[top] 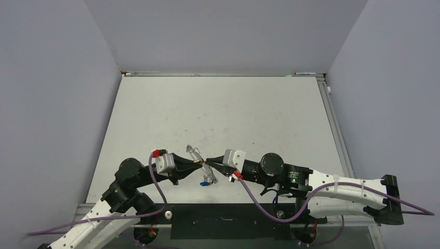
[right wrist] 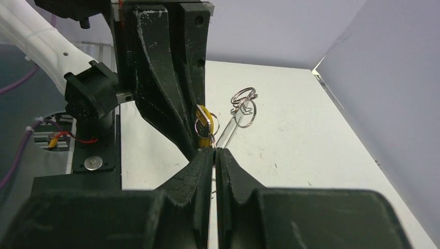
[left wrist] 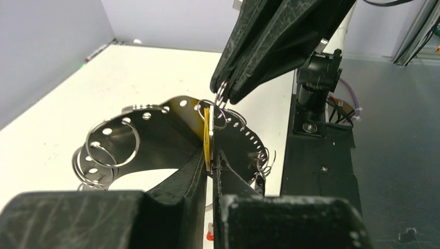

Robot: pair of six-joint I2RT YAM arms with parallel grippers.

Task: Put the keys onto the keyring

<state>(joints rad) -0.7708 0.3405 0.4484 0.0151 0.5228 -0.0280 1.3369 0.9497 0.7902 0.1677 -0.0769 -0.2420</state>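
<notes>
My left gripper (top: pixel 195 162) is shut on the yellow-orange tag (left wrist: pixel 208 136) of a key, which is held on edge between its tips. The tag also shows in the right wrist view (right wrist: pixel 203 123), with a small wire ring through it. My right gripper (top: pixel 208 164) meets it tip to tip and is shut on a thin silver wire. This looks like the small ring through the key's tag; the keyring (right wrist: pixel 231 129) slants away over the table. In the left wrist view the right fingertips (left wrist: pixel 244 78) pinch the wire just above the tag. A blue-tagged key (top: pixel 207 181) hangs in the air below the tips.
Small silver rings (right wrist: pixel 244 97) cluster at the keyring's far end, and more rings (left wrist: pixel 111 148) show left of the left jaws. A dark band with holes (left wrist: pixel 155 129) curves behind the tips. The black base plate (top: pixel 223 220) lies along the table's near edge.
</notes>
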